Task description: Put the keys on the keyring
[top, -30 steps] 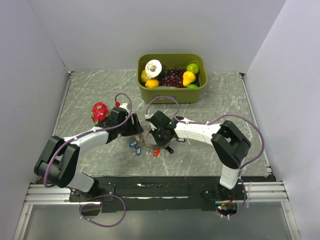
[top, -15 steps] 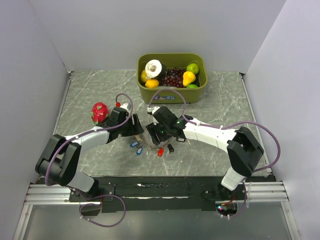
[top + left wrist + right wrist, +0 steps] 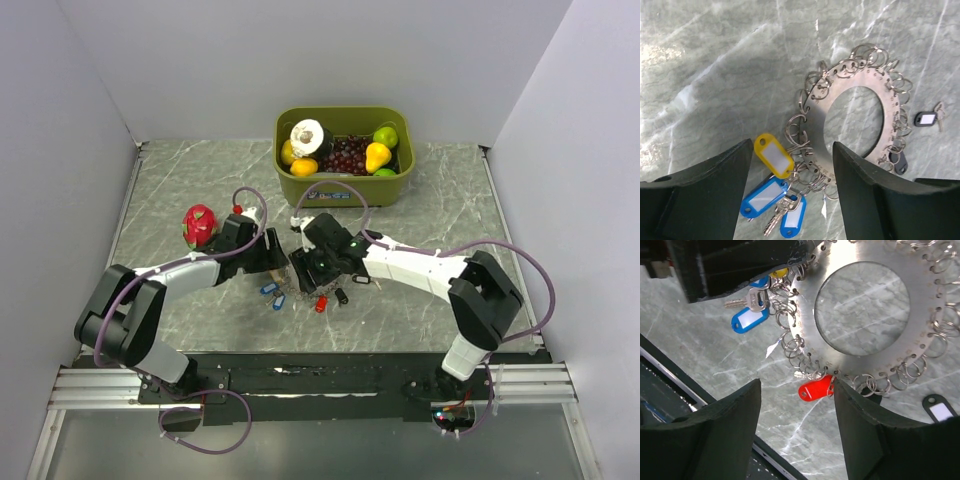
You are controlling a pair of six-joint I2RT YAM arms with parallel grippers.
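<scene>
While both arms are poised low over the keyring [image 3: 821, 131], nothing is being gripped. The left gripper [image 3: 790, 165] is held with its jaws spread wide, and the right gripper [image 3: 796, 385] is likewise parted and empty. The keyring is laid flat on the marbled table [image 3: 715, 60], directly beneath the two grippers.

Part of the task is judged done. A yellow tag [image 3: 773, 156] and two blue tags [image 3: 763, 197] are seen clustered on the small loops at the keyring's rim, between the left fingers. A red tag [image 3: 815, 388] is hung from the rim as well, between the right fingers. A black tag [image 3: 897, 161] is tucked against the rim, and it appears to be attached – though the link itself cannot be made out.

A second black tag [image 3: 926, 118], with its key, is left lying loose just beside the keyring, clear of the loops. That one is yet to be picked up and threaded on – the work remaining, as far as can be seen.
</scene>
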